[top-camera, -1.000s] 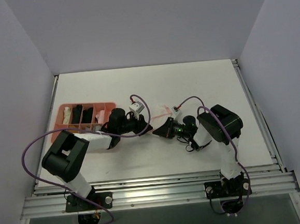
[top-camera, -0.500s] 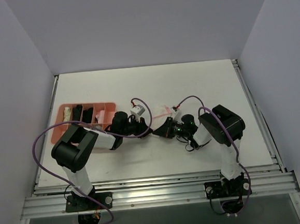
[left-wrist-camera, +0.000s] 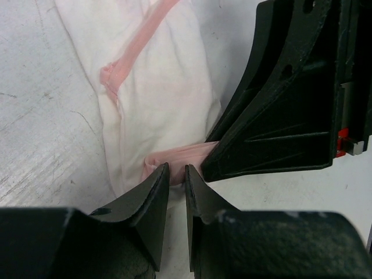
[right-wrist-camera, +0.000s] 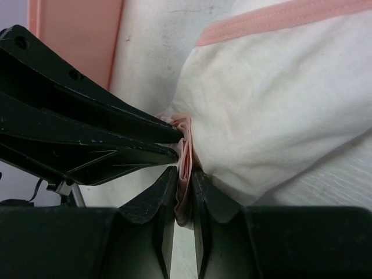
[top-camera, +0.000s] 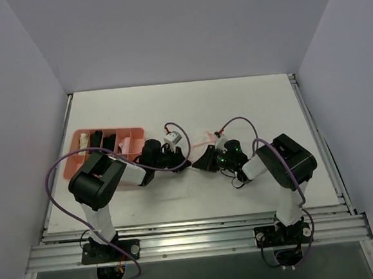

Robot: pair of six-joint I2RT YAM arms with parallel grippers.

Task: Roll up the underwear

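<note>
The underwear (top-camera: pixel 203 137), white with pink trim, lies crumpled on the table just beyond both grippers. In the left wrist view it (left-wrist-camera: pixel 157 99) fills the upper middle, and a pink fold reaches my left gripper (left-wrist-camera: pixel 177 171), whose jaws are closed to a thin slit on that fold. My right gripper (right-wrist-camera: pixel 185 174) is shut on the same bunched pink edge of the underwear (right-wrist-camera: pixel 279 110). The two grippers meet tip to tip in the top view, left (top-camera: pixel 186 157) and right (top-camera: pixel 198 162). The right fingers (left-wrist-camera: pixel 279 116) show beside the cloth, and the left fingers (right-wrist-camera: pixel 87 133) show in the right wrist view.
A pink divided tray (top-camera: pixel 78 162) stands at the left, holding black (top-camera: pixel 99 141) and pale rolled garments. Its wall shows in the right wrist view (right-wrist-camera: pixel 75 35). Purple cables loop over both arms. The table's side rails run along the right and near edges.
The left arm's elbow has swung right and forward, and the right arm's elbow has swung right. Both grippers have stayed together at the underwear's near edge.
</note>
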